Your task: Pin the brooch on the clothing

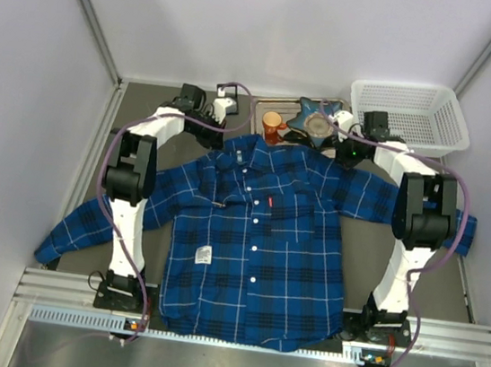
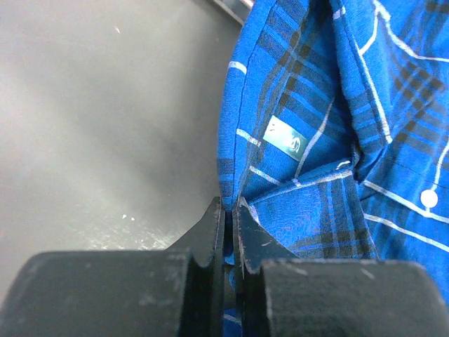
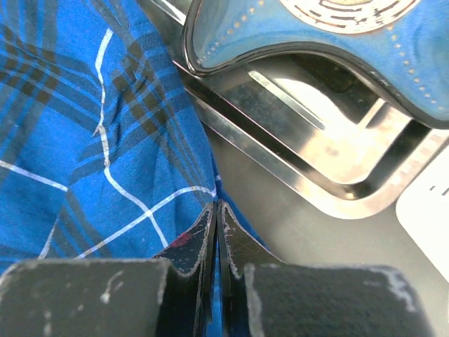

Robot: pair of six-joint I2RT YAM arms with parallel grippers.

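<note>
The blue and navy plaid shirt [image 1: 254, 257] lies spread out but rumpled, face up on the table, collar at the far end. My left gripper [image 1: 219, 137] is at the shirt's left shoulder by the collar. In the left wrist view it [image 2: 228, 203] is shut on the shirt's edge [image 2: 316, 105], with blue cloth between the jaws. My right gripper [image 1: 346, 151] is at the right shoulder. In the right wrist view it [image 3: 216, 207] is shut on the shirt's edge [image 3: 84, 140]. I cannot make out the brooch for certain; a pale round patch [image 1: 321, 126] lies in the star dish.
A blue star-shaped dish [image 1: 309, 110] sits on a metal tray [image 3: 337, 154] just behind the collar, and shows in the right wrist view [image 3: 421, 63]. An orange cup [image 1: 273, 126] stands beside it. A white basket [image 1: 408, 114] is at the back right. Walls close both sides.
</note>
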